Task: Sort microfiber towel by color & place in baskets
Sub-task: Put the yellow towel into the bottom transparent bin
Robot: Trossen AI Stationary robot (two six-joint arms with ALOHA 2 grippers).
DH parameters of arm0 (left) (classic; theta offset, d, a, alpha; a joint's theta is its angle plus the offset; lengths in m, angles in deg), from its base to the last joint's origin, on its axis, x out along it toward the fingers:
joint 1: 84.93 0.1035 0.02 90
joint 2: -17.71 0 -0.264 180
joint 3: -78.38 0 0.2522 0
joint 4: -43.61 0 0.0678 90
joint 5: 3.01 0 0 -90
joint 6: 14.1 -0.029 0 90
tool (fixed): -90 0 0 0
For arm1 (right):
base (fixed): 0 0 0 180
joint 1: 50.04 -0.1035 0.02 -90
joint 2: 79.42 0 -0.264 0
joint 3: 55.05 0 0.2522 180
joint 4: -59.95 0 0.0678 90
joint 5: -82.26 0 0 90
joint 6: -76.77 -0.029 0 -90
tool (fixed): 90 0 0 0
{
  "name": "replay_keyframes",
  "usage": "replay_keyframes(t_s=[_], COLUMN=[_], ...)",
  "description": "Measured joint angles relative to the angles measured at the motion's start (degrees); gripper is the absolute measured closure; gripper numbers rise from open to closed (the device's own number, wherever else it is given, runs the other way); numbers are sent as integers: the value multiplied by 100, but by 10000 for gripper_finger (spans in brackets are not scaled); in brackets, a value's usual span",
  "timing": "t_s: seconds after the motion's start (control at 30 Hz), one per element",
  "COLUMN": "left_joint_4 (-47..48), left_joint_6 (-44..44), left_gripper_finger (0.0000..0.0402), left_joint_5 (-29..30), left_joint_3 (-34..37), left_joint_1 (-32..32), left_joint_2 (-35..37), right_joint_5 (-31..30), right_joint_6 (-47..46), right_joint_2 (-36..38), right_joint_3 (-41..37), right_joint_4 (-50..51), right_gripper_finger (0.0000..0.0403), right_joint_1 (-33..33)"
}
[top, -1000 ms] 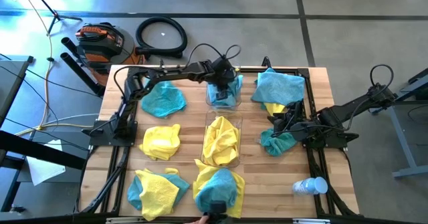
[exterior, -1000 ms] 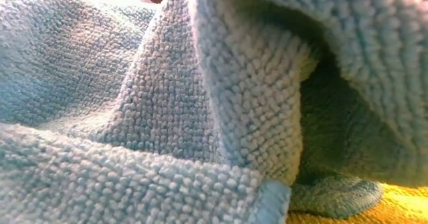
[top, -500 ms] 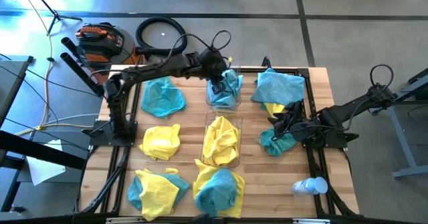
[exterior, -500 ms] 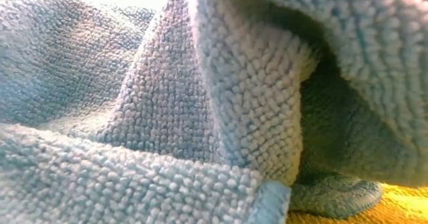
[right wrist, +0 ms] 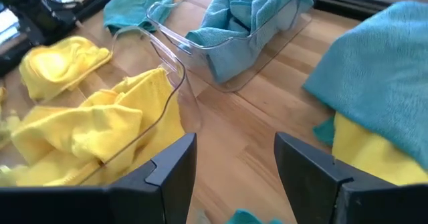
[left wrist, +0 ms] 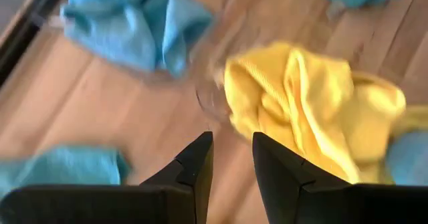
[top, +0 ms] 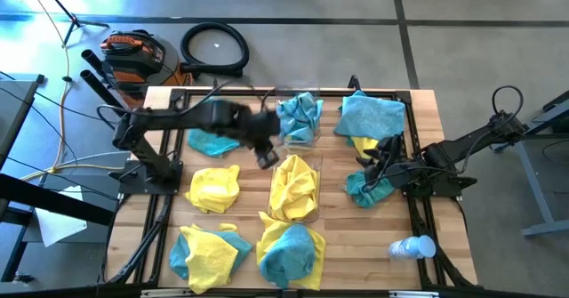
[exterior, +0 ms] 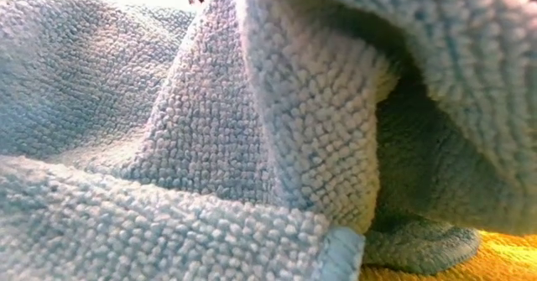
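Wooden table point(top: 333, 211): your low view shows only teal towel point(exterior: 252, 130); overhead, left gripper point(top: 266, 156) hovers empty, fingers slightly apart, beside the yellow-towel basket point(top: 295, 188); right gripper point(top: 382, 163) half open.

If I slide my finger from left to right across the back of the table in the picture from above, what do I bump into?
A crumpled teal-blue fuzzy towel lying loose → the clear plastic basket with a teal-blue towel bunched inside → a big teal-blue towel spread flat, covering a yellow one.

Teal-blue and bright yellow towels point(top: 212, 189), clear baskets point(top: 296, 188), pale striped wooden table point(top: 338, 236), dark arms
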Motion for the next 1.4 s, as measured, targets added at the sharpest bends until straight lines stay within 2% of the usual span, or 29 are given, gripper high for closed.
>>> replay_keyframes(t_s=[0.13,0.33,0.43,0.63,0.77,0.83,0.93,1.07,1.27,1.4], left_joint_4=[650,1607,1850,2117,2073,1903,1143,291,-421,-1147], left_joint_6=[893,2569,3201,3797,4196,4440,4557,4497,4256,4256], left_gripper_finger=[307,307,307,307,307,307,307,307,307,307], left_joint_5=[221,1000,1206,1199,817,551,356,318,-394,-486], left_joint_3=[2,2,2,50,524,903,1459,2041,2915,3420], left_joint_1=[-721,-1741,-2202,-2943,-3349,-3600,-4002,-4415,-4931,-5178], left_joint_2=[171,356,414,434,578,661,785,824,798,798], right_joint_5=[0,0,0,0,0,1,1,0,0,1], right_joint_6=[238,99,121,122,121,117,-47,-311,-555,-677], right_joint_2=[-2,-2,-2,-2,0,-1,0,-2,0,0], right_joint_3=[0,0,0,0,0,0,0,0,2,2], right_joint_4=[-3,-63,-203,-654,-899,-967,-1058,-1156,-1340,-1366], right_gripper_finger=[206,206,206,206,206,206,206,206,206,206], right_joint_1=[0,0,0,0,0,0,0,0,0,0])
